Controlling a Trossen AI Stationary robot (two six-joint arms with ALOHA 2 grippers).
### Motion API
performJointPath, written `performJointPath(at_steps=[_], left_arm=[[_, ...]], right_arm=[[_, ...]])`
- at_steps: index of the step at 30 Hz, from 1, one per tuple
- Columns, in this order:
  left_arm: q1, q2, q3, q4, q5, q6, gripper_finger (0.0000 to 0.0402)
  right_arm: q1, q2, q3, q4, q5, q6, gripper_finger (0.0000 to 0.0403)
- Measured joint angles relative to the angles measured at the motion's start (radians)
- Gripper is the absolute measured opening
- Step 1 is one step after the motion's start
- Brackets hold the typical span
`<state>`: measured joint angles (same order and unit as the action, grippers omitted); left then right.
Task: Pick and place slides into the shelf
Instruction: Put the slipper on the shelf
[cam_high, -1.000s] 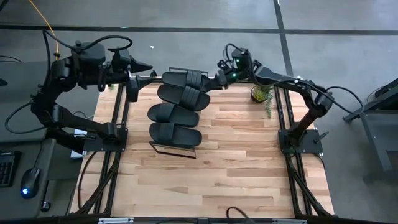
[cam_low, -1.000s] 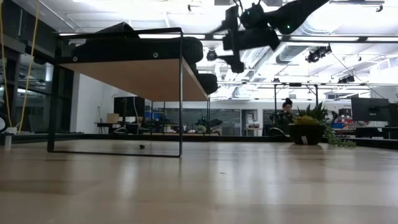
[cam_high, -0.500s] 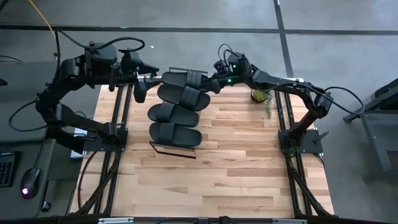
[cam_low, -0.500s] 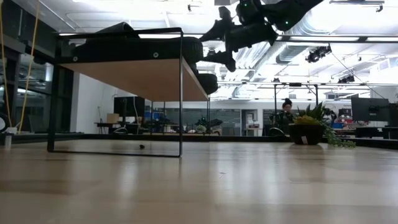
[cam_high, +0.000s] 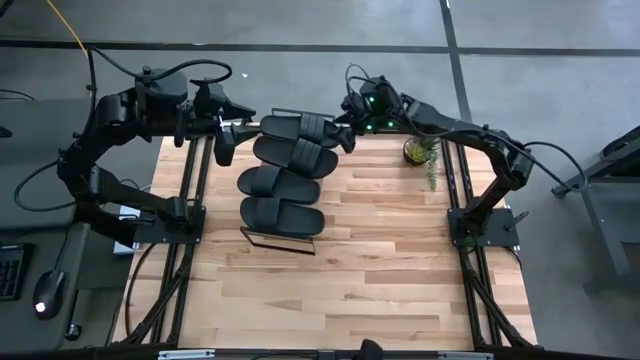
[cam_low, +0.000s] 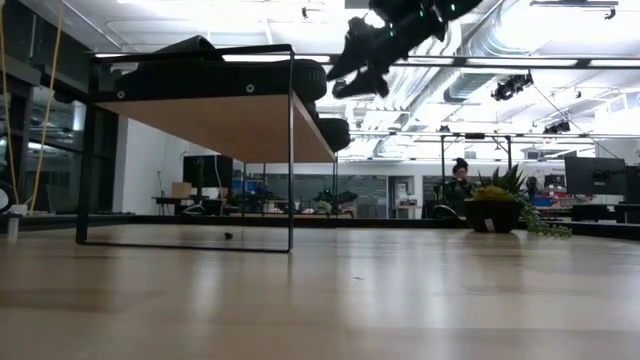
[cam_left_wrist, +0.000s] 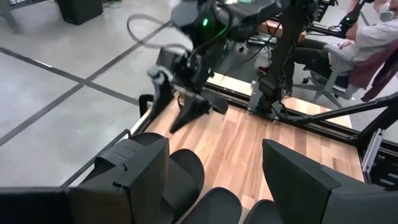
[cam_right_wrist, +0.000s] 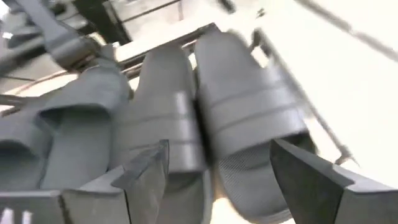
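Four black slides lie side by side across the shelf (cam_high: 278, 243): the far one (cam_high: 297, 127), two middle ones (cam_high: 293, 152), and the near one (cam_high: 282, 214), soles down on the plank (cam_low: 220, 120). My left gripper (cam_high: 225, 140) is open and hovers off the left ends of the far slides, whose rounded ends (cam_left_wrist: 186, 180) show between its fingers. My right gripper (cam_high: 345, 133) is open, above and just off the right end of the far slide (cam_right_wrist: 249, 124). In the low view it (cam_low: 352, 72) hangs over the shelf's right end.
A small potted plant (cam_high: 420, 152) stands at the table's far right corner. Bare slatted tabletop (cam_high: 380, 260) stretches near and right of the shelf. Black arm mounts stand at both table sides. A person (cam_low: 462, 185) sits in the room far behind.
My right gripper turned near the far slide's right end, hardly shifting, staying open. My left gripper shifted right toward the slides' left ends and then held still. The slides have not moved.
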<state>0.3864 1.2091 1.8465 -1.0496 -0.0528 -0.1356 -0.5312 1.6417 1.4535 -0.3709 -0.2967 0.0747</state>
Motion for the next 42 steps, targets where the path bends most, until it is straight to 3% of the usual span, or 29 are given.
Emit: performJointPath(at_steps=[5,17,31,42], left_arm=[[0.000,0.000,0.000,0.000,-0.006,0.000,0.0239],[0.000,0.000,0.000,0.001,-0.008,0.000,0.0239],[0.000,0.000,0.000,0.000,-0.007,0.000,0.0239],[0.000,-0.002,0.000,-0.010,0.000,-0.001,0.0239]], right_arm=[[0.016,-0.002,0.085,-0.042,0.114,-0.098,0.0266],[0.052,0.081,0.111,-0.069,0.106,-0.052,0.0266],[0.087,0.338,0.478,-0.381,0.128,-0.131,0.0266],[0.087,0.407,0.507,-0.451,0.087,-0.127,0.0266]])
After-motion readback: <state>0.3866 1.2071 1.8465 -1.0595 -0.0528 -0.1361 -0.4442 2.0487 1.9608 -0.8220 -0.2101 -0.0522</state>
